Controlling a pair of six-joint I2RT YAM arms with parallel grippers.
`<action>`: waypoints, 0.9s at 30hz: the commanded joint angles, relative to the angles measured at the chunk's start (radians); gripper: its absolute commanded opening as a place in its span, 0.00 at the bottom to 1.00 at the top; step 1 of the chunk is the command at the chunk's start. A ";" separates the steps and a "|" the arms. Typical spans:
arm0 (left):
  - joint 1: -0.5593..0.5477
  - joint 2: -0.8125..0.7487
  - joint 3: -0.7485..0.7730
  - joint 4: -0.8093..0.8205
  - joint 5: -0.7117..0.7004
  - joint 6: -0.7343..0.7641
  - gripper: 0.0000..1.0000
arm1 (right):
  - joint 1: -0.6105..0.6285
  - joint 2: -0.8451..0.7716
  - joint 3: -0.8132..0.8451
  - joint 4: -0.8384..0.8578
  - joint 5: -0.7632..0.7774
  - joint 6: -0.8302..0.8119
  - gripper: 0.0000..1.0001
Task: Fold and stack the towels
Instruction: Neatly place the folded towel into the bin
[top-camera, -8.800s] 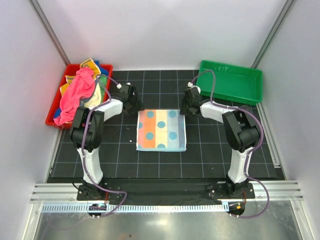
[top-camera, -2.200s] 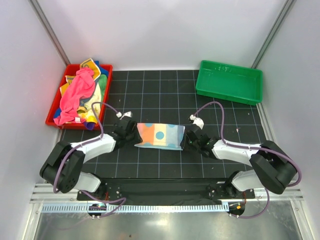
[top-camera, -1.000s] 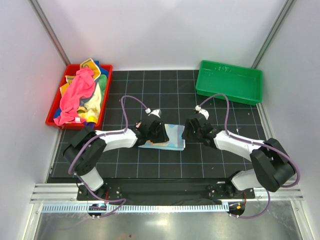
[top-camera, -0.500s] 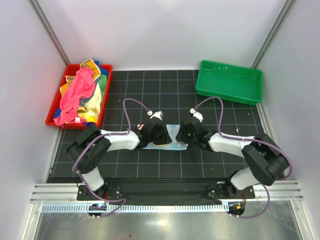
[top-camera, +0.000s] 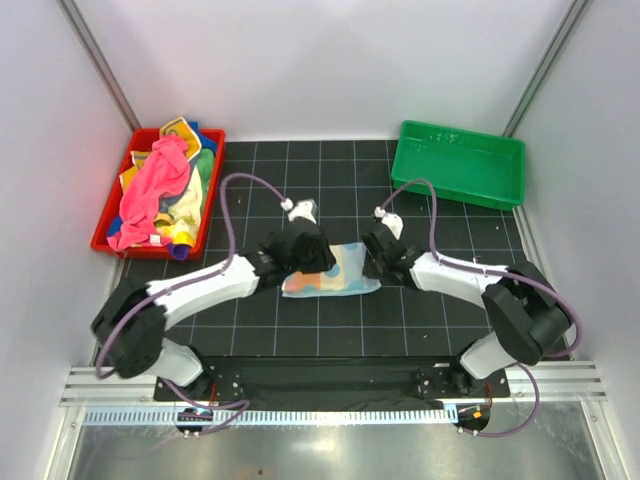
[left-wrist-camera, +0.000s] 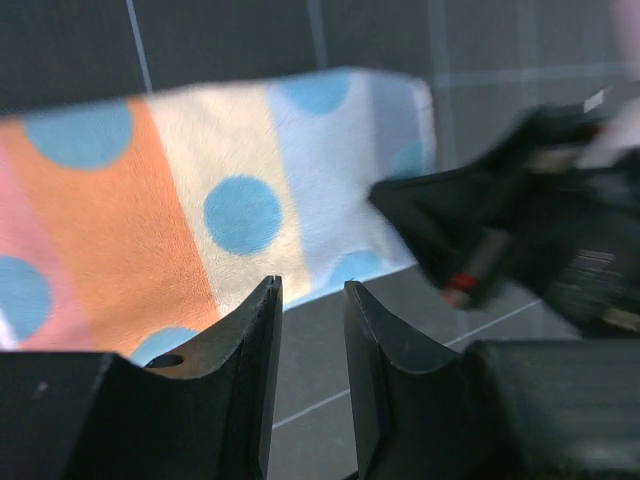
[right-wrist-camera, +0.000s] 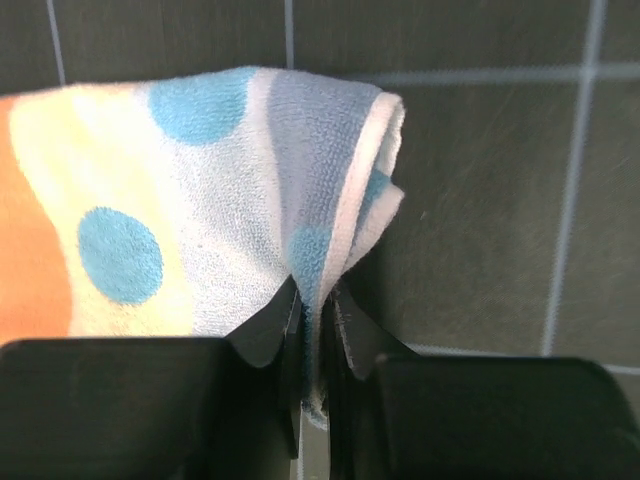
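A folded patchwork towel (top-camera: 335, 276) lies in the middle of the black gridded mat (top-camera: 330, 190) between the two arms. The left gripper (top-camera: 308, 252) is over its far left corner, and the right gripper (top-camera: 378, 260) is against its right end. At the far left a red tray (top-camera: 101, 238) holds a heap of towels (top-camera: 150, 190) with a pink one on top, and a green tray (top-camera: 455, 190) sits at the far right.
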 joint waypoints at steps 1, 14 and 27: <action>-0.001 -0.167 0.114 -0.157 -0.142 0.058 0.35 | 0.001 0.053 0.134 -0.099 0.136 -0.106 0.01; 0.002 -0.438 0.151 -0.423 -0.241 0.181 0.39 | -0.069 0.672 0.997 -0.369 0.374 -0.338 0.01; 0.017 -0.592 0.189 -0.630 -0.245 0.258 0.42 | -0.250 1.063 1.748 -0.500 0.413 -0.488 0.01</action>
